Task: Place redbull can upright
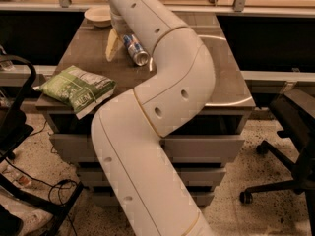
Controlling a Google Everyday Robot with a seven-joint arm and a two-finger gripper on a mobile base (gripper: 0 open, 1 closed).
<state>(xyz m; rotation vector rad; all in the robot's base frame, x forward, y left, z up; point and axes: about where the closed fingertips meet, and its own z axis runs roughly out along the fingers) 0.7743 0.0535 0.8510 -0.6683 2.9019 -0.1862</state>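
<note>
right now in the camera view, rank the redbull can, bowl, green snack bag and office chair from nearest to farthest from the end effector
1. redbull can: right beside the end effector, lying tilted mid-back of the tabletop.
2. bowl: back left corner.
3. green snack bag: front left edge.
4. office chair: on the floor, far right.
</note>
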